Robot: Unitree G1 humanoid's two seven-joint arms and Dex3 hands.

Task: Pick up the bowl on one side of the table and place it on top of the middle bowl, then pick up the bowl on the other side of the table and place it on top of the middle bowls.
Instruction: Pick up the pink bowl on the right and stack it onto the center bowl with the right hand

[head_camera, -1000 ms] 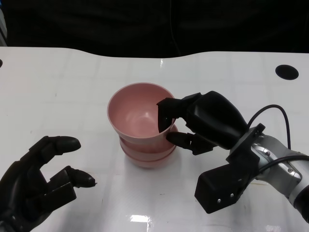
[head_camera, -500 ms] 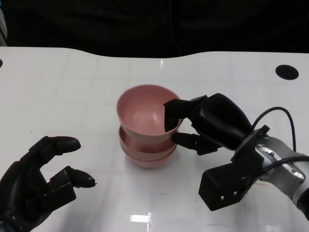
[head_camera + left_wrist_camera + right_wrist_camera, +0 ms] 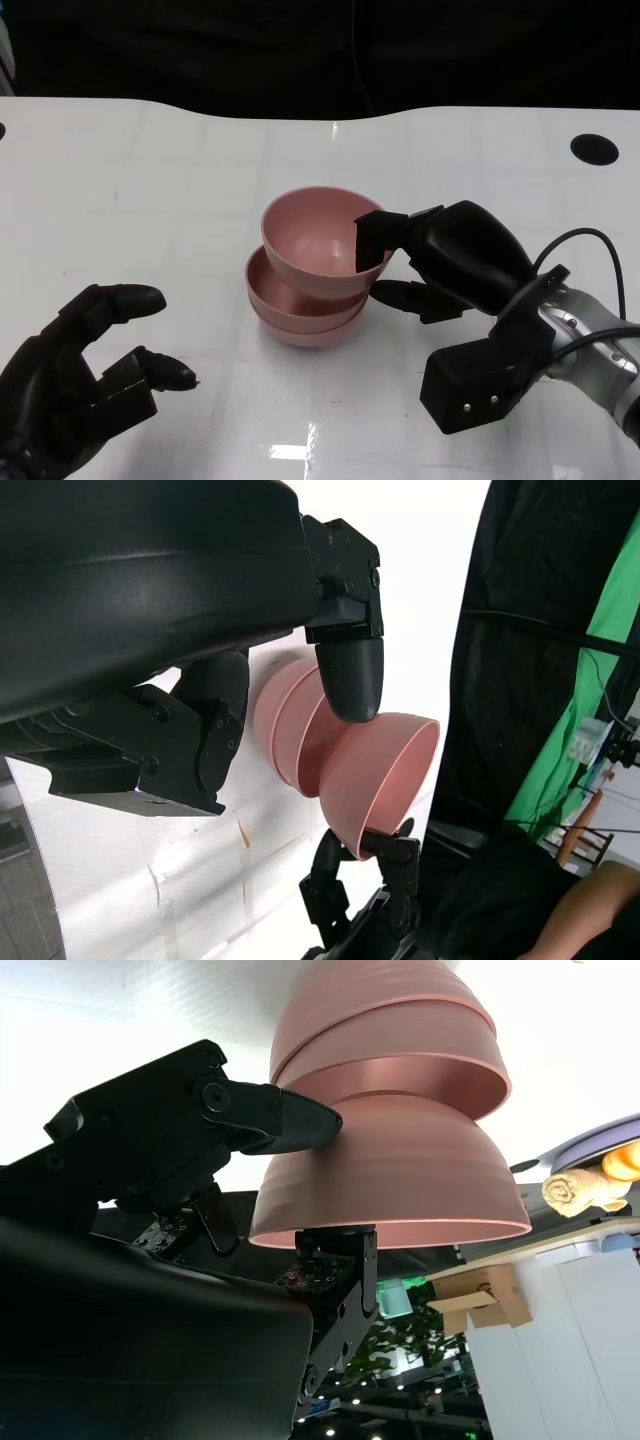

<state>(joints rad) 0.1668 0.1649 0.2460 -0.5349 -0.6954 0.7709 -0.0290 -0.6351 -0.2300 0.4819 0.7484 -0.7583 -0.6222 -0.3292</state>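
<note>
Three pink bowls at mid-table, none left at either side. Top bowl pinched at its near rim by right hand, one finger inside the wall and another outside; tilted and sitting off-centre on the stack of two bowls beneath, not yet nested level. Same tilt confirmed in left wrist view, top bowl leaning away from the two under it; in right wrist view, top bowl touching the one below at the base only. Left hand low at the near left, well apart from the stack, fingers loosely curled and apart, nothing held. Progress, as judged: first side bowl already stacked, second brought over the middle; remaining: settle it flat and release. White table bare on all sides of the stack; far edge well beyond the bowls, dark hole near the far right corner, clear of the working area. Room for the right hand to back away toward the near right without meeting anything. Risk: stack nudged sideways on release, given the lean.
</note>
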